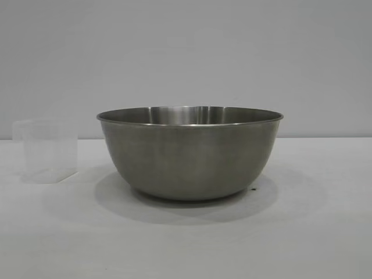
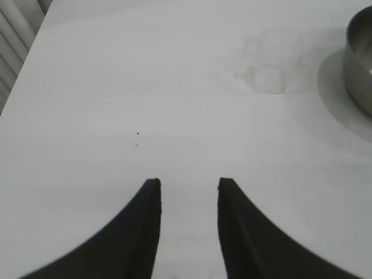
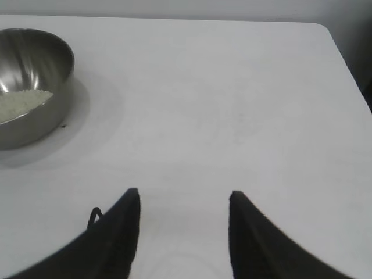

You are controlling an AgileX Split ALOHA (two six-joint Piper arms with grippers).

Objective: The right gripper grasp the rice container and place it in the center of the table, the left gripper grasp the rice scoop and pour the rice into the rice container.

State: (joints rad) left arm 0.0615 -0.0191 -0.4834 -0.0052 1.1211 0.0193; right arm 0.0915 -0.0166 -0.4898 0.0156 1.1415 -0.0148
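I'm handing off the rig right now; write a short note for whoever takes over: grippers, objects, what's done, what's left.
Left gripper: open, empty, over bare table, back from the rice scoop.
Right gripper: open, empty, off to the side of the rice container.
Container stands mid-table, scoop upright beside it, apart.
Done: rice lies in the container; scoop looks empty.
Left: apparently nothing; verify.

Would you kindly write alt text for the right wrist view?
A steel rice container holding white rice stands on a white table. The right hand hovers apart from it with its two dark fingers open, holding nothing.
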